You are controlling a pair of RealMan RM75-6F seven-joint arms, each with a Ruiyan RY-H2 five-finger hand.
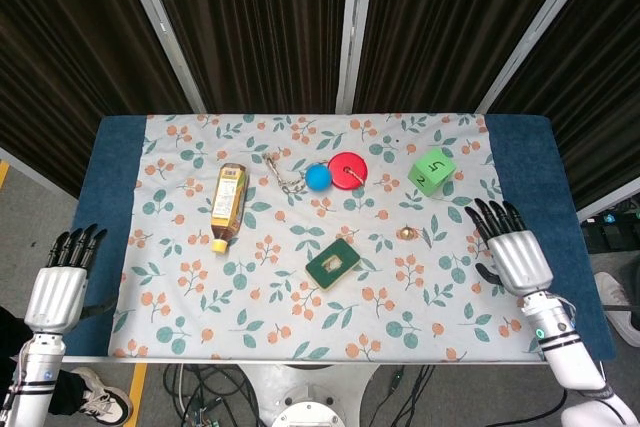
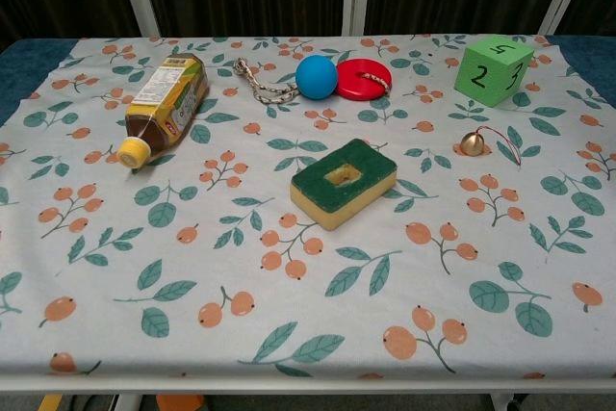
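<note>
Two empty hands [image 1: 518, 255], one near bell [image 1: 407, 233]

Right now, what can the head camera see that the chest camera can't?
Only the head view shows the left hand beside the table and the right hand over the cloth, both holding nothing with fingers apart. Only the chest view shows the 3 on the green cube. Both show the bottle, sponge, blue ball, red disc, rope and small bell.

— What do the robot's hands look like beside the floral tablecloth [image 1: 250, 277]?
— The silver-backed left hand [image 1: 57, 287] and right hand [image 1: 516, 253] have black fingers; each white wrist carries a small light.
</note>
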